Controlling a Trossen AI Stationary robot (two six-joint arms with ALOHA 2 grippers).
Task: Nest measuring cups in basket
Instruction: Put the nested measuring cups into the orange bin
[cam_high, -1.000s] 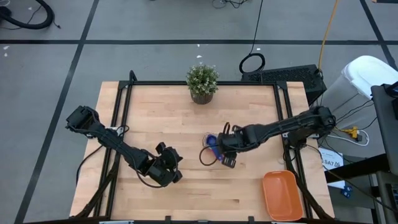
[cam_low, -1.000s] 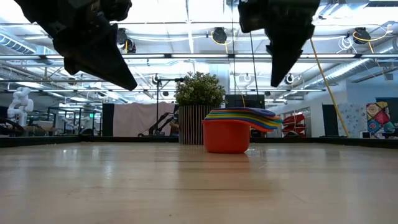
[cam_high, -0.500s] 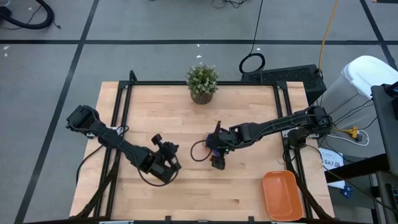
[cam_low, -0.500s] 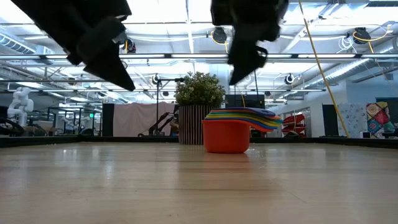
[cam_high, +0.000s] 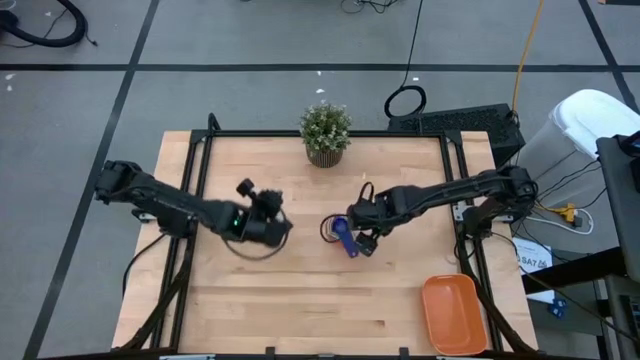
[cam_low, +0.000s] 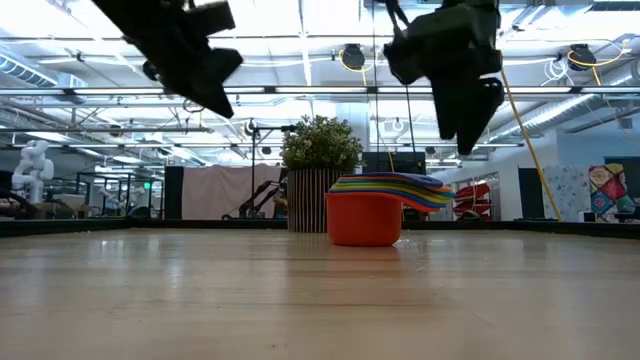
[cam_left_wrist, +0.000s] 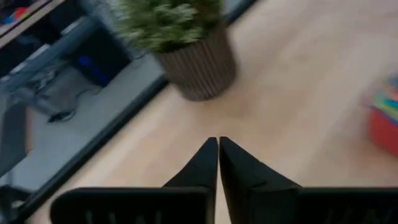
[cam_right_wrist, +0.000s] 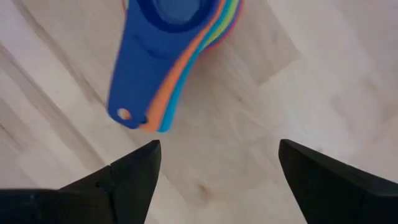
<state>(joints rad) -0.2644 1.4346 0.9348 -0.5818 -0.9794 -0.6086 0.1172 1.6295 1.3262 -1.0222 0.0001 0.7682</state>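
While both arms hang over the middle of the table, here's how it all sits:

cups: the measuring cups (cam_high: 343, 235) are already nested into one stack, sitting on the bare wood right around the centre of the high view, not in the basket.
cup looks: from the low view the stack (cam_low: 374, 208) has a red cup at the bottom with thin rainbow rims fanned on top: green, yellow, orange, blue. In the right wrist view (cam_right_wrist: 163, 59) a blue cup is topmost, and the flat handles splay out a bit, orange and light blue edges peeking from under the blue one, with a small hole at the handle tip.
basket: the orange basket (cam_high: 455, 315) sits in the lower right of the high view, well apart from the stack.
right gripper: the right gripper (cam_high: 364, 240) hovers just beside the stack, fingers spread wide, grasping nothing.
left gripper: the left gripper (cam_high: 286, 226) is centre-left in the high view, near the stack but apart from it, fingers pinched together on nothing.
plant: the little potted plant (cam_high: 325, 133) stands at the top centre edge of the table.
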